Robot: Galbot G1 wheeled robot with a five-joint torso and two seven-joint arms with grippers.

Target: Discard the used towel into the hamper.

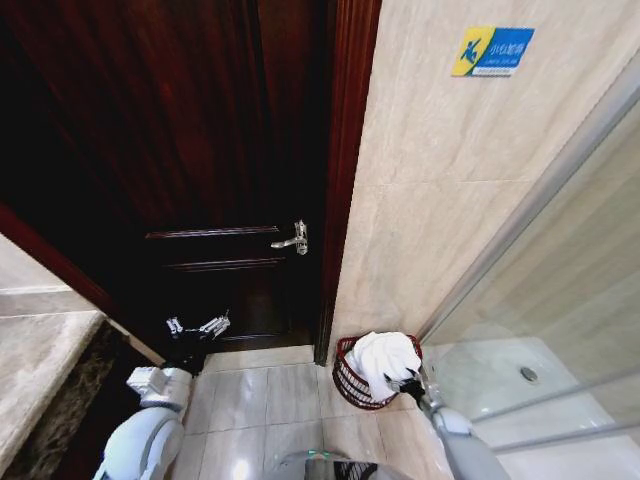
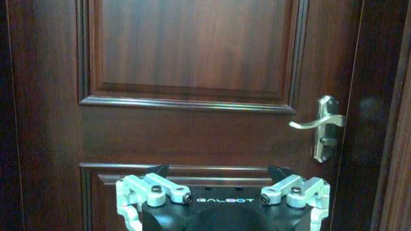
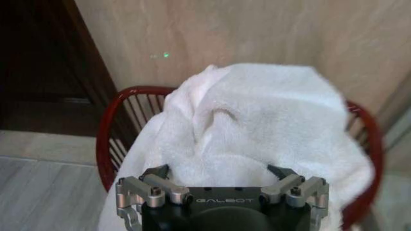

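A white towel (image 1: pixel 383 358) (image 3: pixel 257 120) lies heaped in the hamper (image 1: pixel 345 378), a red-brown wicker basket on the floor against the tiled wall. It bulges above the rim (image 3: pixel 109 125) and drapes over the near side. My right gripper (image 1: pixel 408 379) (image 3: pixel 218 172) hovers just at the hamper's near edge, its fingers spread open with the towel right in front of them. My left gripper (image 1: pixel 197 326) (image 2: pixel 218 171) is open and empty, held up facing the dark door well left of the hamper.
A dark wooden door (image 2: pixel 192 72) with a silver lever handle (image 1: pixel 293 238) (image 2: pixel 321 122) stands behind. A glass shower partition (image 1: pixel 540 250) rises right of the hamper, and a stone counter (image 1: pixel 40 370) runs along the left. Pale floor tiles (image 1: pixel 260 410) lie between.
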